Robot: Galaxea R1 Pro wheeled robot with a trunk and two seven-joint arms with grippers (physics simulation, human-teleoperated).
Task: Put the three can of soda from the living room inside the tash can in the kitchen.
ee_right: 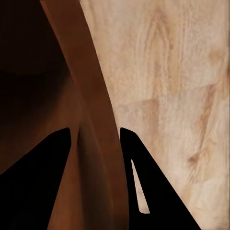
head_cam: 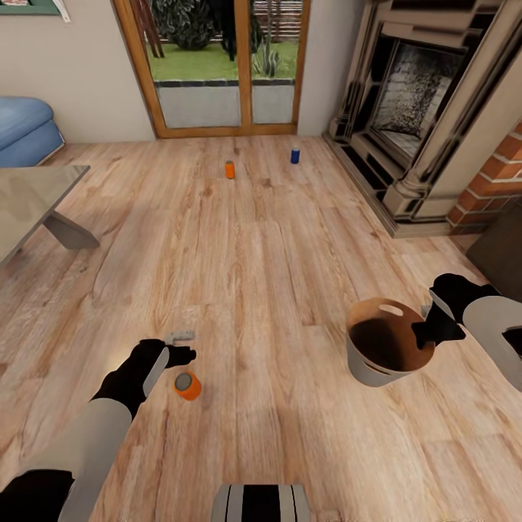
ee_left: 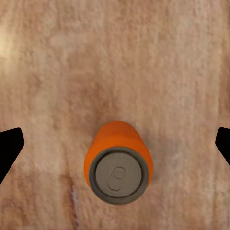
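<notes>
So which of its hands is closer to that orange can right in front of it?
Left. The left gripper hangs open just above the near orange can; the right gripper is off to the side, clamped on the bin's rim.

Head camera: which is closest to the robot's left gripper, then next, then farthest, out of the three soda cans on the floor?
1. Orange cylindrical soda can, on the wood floor right by the left gripper.
2. Second orange can, far ahead near the glass doors.
3. Dark blue can, farther, toward the fireplace side.
</notes>
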